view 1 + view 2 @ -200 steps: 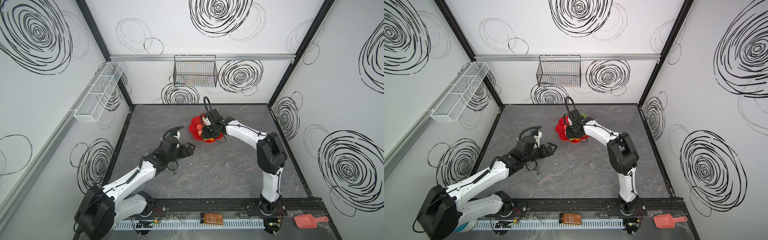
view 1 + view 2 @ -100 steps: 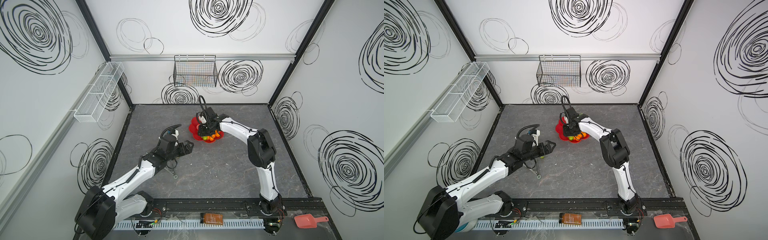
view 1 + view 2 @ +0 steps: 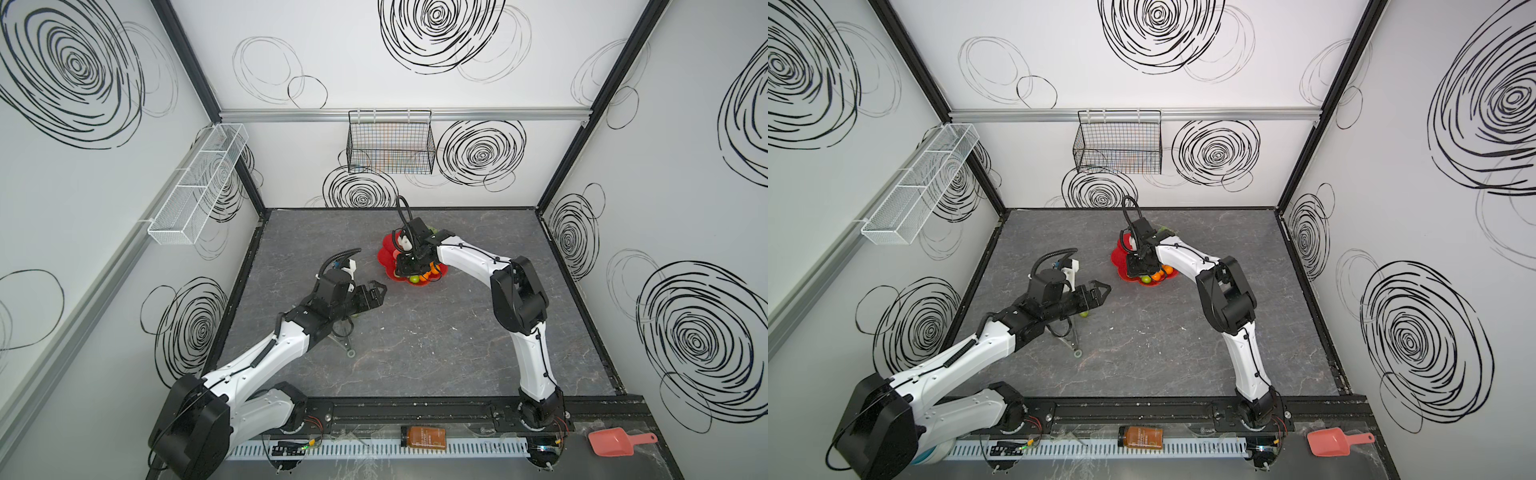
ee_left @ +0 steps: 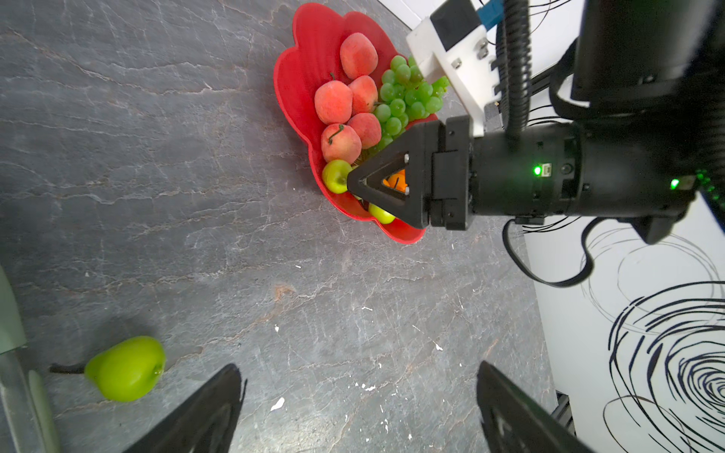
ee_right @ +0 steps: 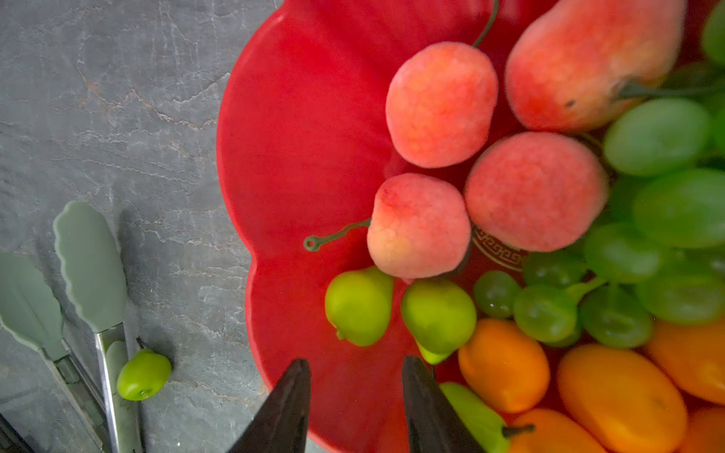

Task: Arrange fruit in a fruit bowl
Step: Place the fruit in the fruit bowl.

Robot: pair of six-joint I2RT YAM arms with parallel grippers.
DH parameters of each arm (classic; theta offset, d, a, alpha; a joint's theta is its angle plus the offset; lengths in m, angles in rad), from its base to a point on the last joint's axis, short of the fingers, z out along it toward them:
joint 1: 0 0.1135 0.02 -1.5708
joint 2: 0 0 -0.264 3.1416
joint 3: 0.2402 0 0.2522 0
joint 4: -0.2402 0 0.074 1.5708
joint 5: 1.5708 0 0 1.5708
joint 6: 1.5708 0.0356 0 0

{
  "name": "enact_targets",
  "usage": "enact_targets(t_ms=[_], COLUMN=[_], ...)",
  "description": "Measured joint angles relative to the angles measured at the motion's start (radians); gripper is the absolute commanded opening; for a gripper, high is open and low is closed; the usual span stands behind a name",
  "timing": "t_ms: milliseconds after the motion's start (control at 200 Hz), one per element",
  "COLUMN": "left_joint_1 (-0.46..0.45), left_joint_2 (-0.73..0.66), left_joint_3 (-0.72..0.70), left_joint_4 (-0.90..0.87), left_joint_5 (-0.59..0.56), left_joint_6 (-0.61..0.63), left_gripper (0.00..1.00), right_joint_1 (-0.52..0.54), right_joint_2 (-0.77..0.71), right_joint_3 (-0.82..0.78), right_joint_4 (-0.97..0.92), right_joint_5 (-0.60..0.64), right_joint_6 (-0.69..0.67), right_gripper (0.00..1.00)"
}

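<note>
The red scalloped fruit bowl [image 3: 384, 253] [image 3: 1119, 257] [image 5: 306, 157] sits at the back middle of the table. It holds pink peaches [image 5: 441, 106], green grapes [image 5: 667, 211], orange tangerines [image 5: 504, 364] and small green pears [image 5: 359, 306]. My right gripper [image 3: 409, 274] [image 5: 355, 362] hangs over the bowl's near side. It is open, with only bare red bowl between its fingers. One green pear [image 4: 125, 368] [image 5: 143, 374] lies on the table outside the bowl. My left gripper [image 3: 380, 289] [image 4: 359, 368] hovers open and empty above the table, the pear off to its side.
Green-tipped metal tongs [image 5: 90, 266] [image 3: 347, 345] lie on the table beside the pear, under my left arm. A black wire basket [image 3: 390, 143] hangs on the back wall and a white mesh shelf [image 3: 199, 183] on the left wall. A pink scoop [image 3: 615, 442] and a bottle [image 3: 423, 437] lie beyond the front rail.
My right gripper has shifted a little to the left over the bowl and its jaws have spread slightly. The left arm has barely moved.
</note>
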Motion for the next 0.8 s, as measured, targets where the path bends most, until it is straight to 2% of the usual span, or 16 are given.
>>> enact_targets(t_ms=[275, 550, 795], left_joint_1=[0.012, 0.043, 0.161], left_joint_2=[-0.045, -0.219, -0.367], left_joint_3=[0.0, 0.0, -0.016], left_joint_4=[-0.026, -0.161, -0.293], left_joint_5=[0.002, -0.029, -0.018], left_joint_6=[0.007, 0.018, 0.022], left_gripper=[0.96, 0.96, 0.96], right_joint_1=[-0.005, 0.018, 0.115], right_joint_2=[-0.008, -0.146, -0.224], right_joint_3=[0.007, -0.044, -0.103], right_joint_4=[-0.008, -0.001, 0.024], right_joint_5=[0.006, 0.032, 0.052], right_joint_6=[0.0, 0.005, 0.021], right_gripper=[0.43, 0.43, 0.45])
